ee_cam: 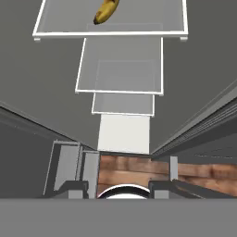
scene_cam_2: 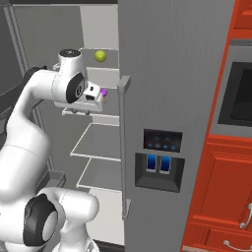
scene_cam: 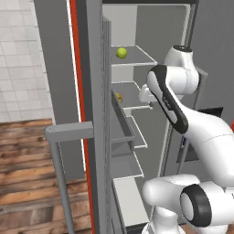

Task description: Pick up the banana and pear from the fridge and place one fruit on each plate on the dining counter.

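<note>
The fridge [scene_cam: 160,41] stands open. A small yellow-green pear [scene_cam: 121,53] [scene_cam_2: 100,56] rests on the upper shelf. One shelf lower lies the banana [scene_cam: 119,97], mostly hidden by the door edge; the hand view shows it at the top on that shelf [ee_cam: 106,11]. My gripper [scene_cam: 147,101] [scene_cam_2: 94,106] [ee_cam: 119,189] hangs inside the fridge just in front of the banana's shelf, pointing down past the lower shelves. Its fingertips [ee_cam: 76,187] stand apart with nothing between them. The plates and the dining counter are out of view.
A purple doughnut [scene_cam_2: 104,92] sits behind the hand on the banana's shelf. Door bins [scene_cam: 121,132] line the open left door. The right fridge door [scene_cam_2: 172,74] with its handle [scene_cam_2: 123,147] is closed; red cabinets [scene_cam_2: 231,172] stand beyond it. Wooden floor [scene_cam: 27,155] lies to the left.
</note>
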